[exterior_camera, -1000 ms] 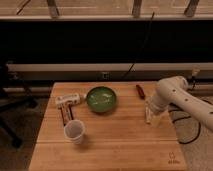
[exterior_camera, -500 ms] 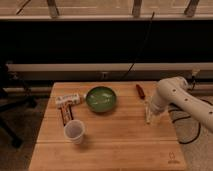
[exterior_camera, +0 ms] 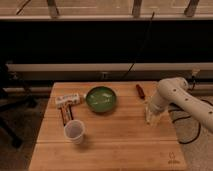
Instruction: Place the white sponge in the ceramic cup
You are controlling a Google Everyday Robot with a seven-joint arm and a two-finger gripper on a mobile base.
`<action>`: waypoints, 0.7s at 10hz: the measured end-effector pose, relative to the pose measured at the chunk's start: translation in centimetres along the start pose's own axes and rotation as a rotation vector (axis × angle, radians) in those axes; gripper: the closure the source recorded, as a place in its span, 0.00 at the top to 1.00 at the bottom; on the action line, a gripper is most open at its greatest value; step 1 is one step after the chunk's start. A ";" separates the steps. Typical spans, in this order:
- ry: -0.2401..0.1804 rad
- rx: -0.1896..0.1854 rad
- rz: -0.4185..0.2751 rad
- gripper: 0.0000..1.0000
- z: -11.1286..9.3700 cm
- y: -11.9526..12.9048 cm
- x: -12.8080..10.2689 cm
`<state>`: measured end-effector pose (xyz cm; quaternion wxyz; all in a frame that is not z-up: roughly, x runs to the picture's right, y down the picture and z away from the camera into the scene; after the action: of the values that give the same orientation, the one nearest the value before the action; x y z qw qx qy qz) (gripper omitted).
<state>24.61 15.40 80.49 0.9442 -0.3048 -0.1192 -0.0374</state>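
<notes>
The task is barely begun. The small whitish tapered ceramic cup (exterior_camera: 75,131) stands at the lower left of the wooden surface (exterior_camera: 115,147) with no sponge in it. The small flat off-white sponge (exterior_camera: 151,119) seems to be the pale block at right middle, directly under the gripper (exterior_camera: 152,113). I cannot tell whether the gripper is apart or clamped on it. The pale arm (exterior_camera: 172,94) reaches in from the right edge, elbow bent, gripper pointing down. What is left is to lift the sponge, carry it past the wide green bowl (exterior_camera: 101,98) and release it.

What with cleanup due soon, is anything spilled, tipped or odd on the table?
Nothing stands out: the cup and green bowl stand upright, nothing spilled. The hand hangs low over the right side of the table.
</notes>
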 end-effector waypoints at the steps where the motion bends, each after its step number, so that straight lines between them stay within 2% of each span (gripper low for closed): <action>1: -0.001 -0.001 0.000 0.80 0.0 0.0 0.1; 3: -0.005 -0.007 -0.028 0.80 0.3 -0.2 0.5; 5: -0.010 -0.028 -0.124 0.80 2.1 -0.2 2.3; 7: -0.013 -0.028 -0.184 0.80 2.8 -0.5 3.6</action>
<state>27.49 16.69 83.89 0.9316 -0.3060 -0.1522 -0.1238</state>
